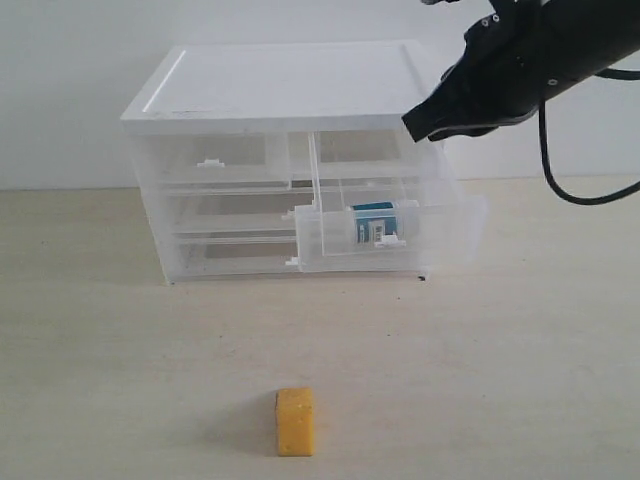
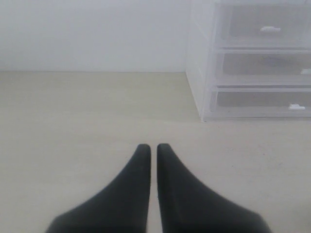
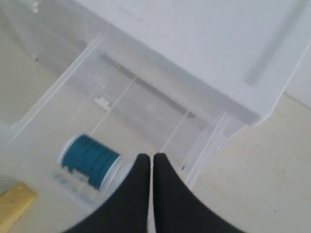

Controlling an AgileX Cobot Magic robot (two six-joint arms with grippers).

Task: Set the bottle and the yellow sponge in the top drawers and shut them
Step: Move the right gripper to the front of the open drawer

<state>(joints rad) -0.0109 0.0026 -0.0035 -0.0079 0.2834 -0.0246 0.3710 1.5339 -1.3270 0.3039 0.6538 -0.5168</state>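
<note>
Pale wood-grain table (image 1: 520, 380) fills most of what I see, running out under and ahead of both sets of fingers. On it stands the white-topped cabinet (image 1: 290, 85) of clear plastic; my right fingers (image 1: 420, 122) hang above its front right corner, and from my left fingers (image 2: 148, 153) it stands some way ahead and off to one side, with bare table between. The right top drawer (image 1: 440, 225) is pulled well out of the cabinet and lies directly below the right fingers (image 3: 146, 162), its open top facing them. The left top drawer (image 1: 215, 160) is pushed in flush, well apart from either set of fingers, and the two full-width lower drawers (image 2: 262, 99) are shut as well. Both pairs of fingers are pressed nearly together, only a thin slit showing between the tips, and neither pair holds anything. The bottle (image 1: 372, 222) lies on its side inside the open drawer near its front wall, below the right fingers and clear of them; the right wrist view shows its teal label (image 3: 90, 160) just beside the fingertips. The yellow sponge (image 1: 295, 422) rests alone on the table, well in front of the cabinet and far from the right fingers; I cannot find it ahead of the left fingers.
</note>
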